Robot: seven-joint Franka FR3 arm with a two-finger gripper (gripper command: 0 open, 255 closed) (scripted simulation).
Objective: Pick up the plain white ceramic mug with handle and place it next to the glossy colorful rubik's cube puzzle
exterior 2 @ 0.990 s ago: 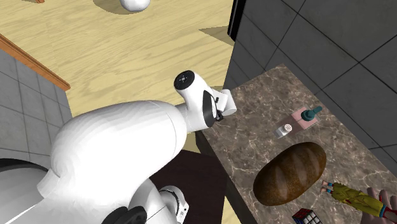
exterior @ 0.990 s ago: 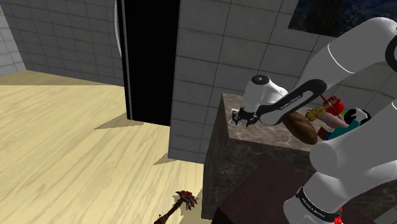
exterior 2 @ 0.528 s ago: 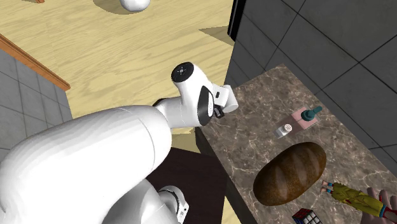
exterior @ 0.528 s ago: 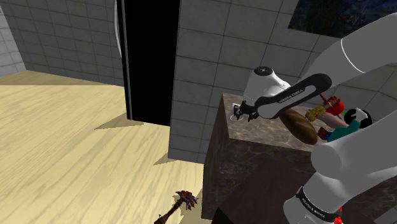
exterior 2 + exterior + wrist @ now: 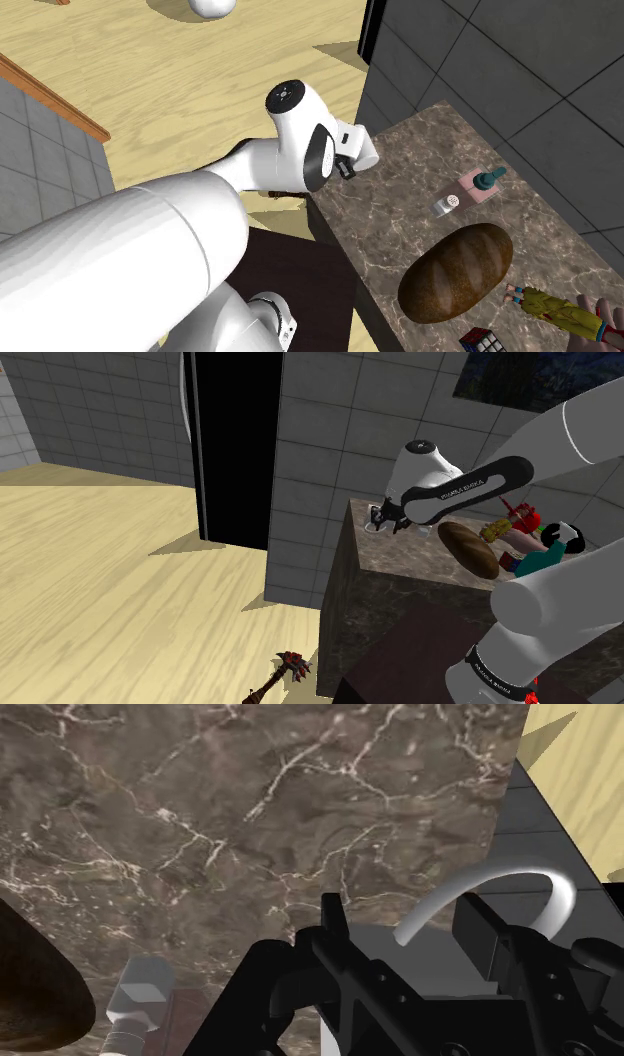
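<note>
Item, as I see it: arm [image 5: 452,500] bent over the counter [image 5: 250,804] corner, tool [image 5: 400,916] open at the white mug [image 5: 425,954]. Forearm lettering [image 5: 457,491] unreadable.

One mug [image 5: 563,899], one loaf [image 5: 455,272], one bottle [image 5: 470,192], one cube [image 5: 482,341]

My fingers [image 5: 335,929] stand open at the white mug [image 5: 515,877]; the colourful cube [image 5: 483,340] lies far off.
The mug's curved handle arcs out past one finger, above the marbled counter [image 5: 400,200]; the cube rests on that counter, well apart.
</note>
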